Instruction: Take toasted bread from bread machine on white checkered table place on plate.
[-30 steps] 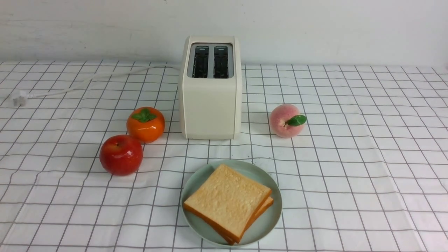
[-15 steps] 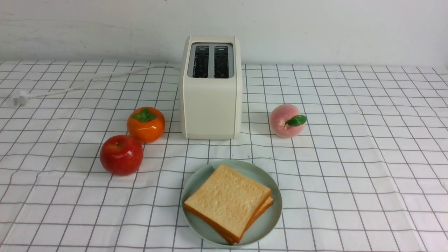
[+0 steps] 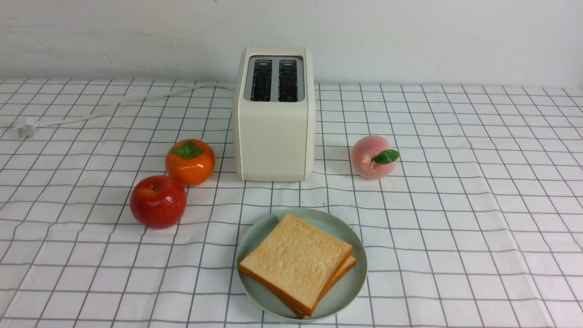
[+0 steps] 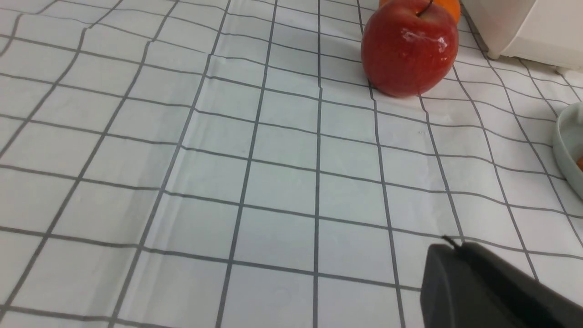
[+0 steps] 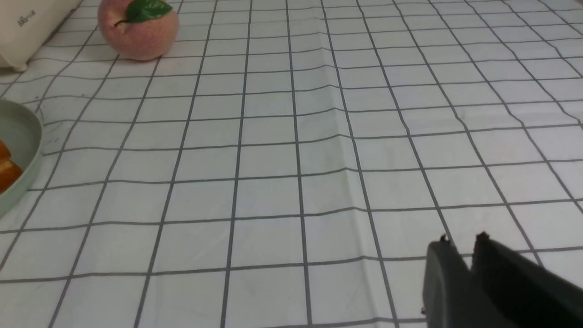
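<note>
Two slices of toasted bread [image 3: 296,262] lie stacked on the mint-green plate [image 3: 353,287] at the front of the white checkered table [image 3: 455,205]. Behind it stands the cream bread machine [image 3: 273,136], both dark slots empty. Neither arm shows in the front view. In the left wrist view my left gripper [image 4: 451,244] is shut and empty, low over the cloth, with the plate's rim [image 4: 567,146] off to one side. In the right wrist view my right gripper [image 5: 461,239] stands open by a narrow gap, holding nothing. The plate [image 5: 23,136] and an orange toast edge [image 5: 7,171] lie well away from it.
A red apple [image 3: 158,201] and an orange persimmon [image 3: 189,161] sit left of the bread machine, a peach [image 3: 371,157] to its right. The white cord [image 3: 114,102] runs to a plug at the far left. The apple [image 4: 410,50] lies ahead of my left gripper.
</note>
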